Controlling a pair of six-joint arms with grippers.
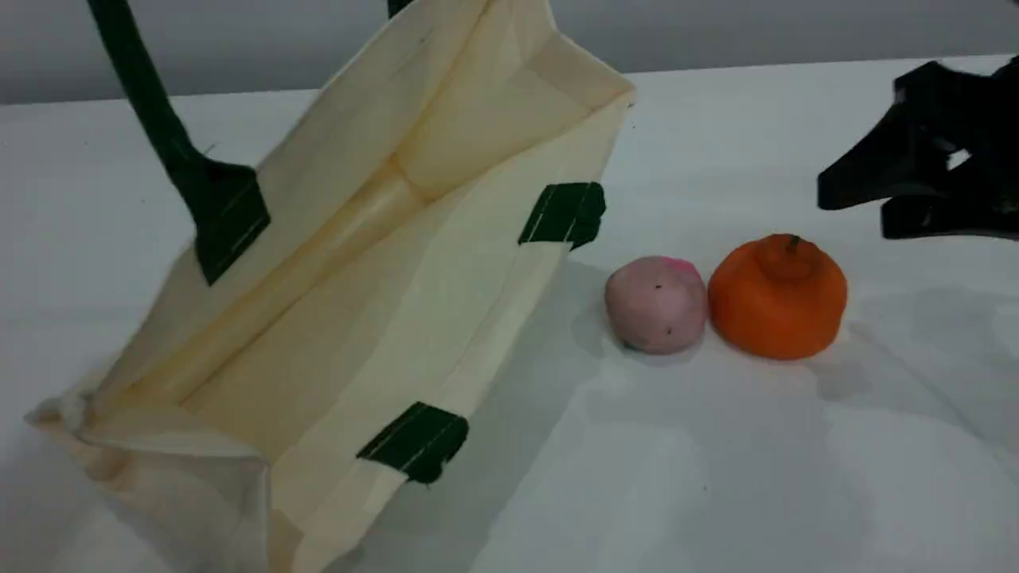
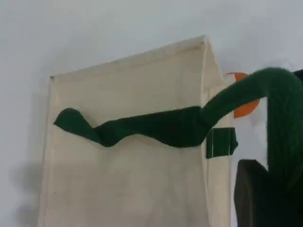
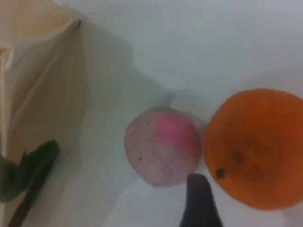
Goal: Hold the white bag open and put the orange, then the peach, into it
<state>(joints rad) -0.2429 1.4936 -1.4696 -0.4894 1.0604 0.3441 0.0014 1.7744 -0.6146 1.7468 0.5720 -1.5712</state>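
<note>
Cream canvas takes up the left half of the table (image 1: 716, 477): the bag (image 1: 478, 103) leans with its mouth gaping, one wall hauled up by a dark green strap (image 1: 143, 87). In the left wrist view that strap climbs into the left claw (image 2: 262, 194), which we read as clamped tight on it. The right claw (image 1: 856, 211) hangs near the orange (image 1: 778, 298), up and to the right of it in the scene view, its jaws well apart and nothing between them. The orange sits on the table outside the bag, with the peach (image 1: 657, 306) touching or all but touching its bag-side flank; neither is inside yet.

A finger coming down on the peach side of the orange has almost no gap to enter, so it could shove the peach rolling, or pinch both. Only one strap seems to hold the mouth, so a bump on the low near rim could fold it shut.

Room is generous in front and to the right of the fruit; the lane to the bag runs over the peach, so we would lift first
</note>
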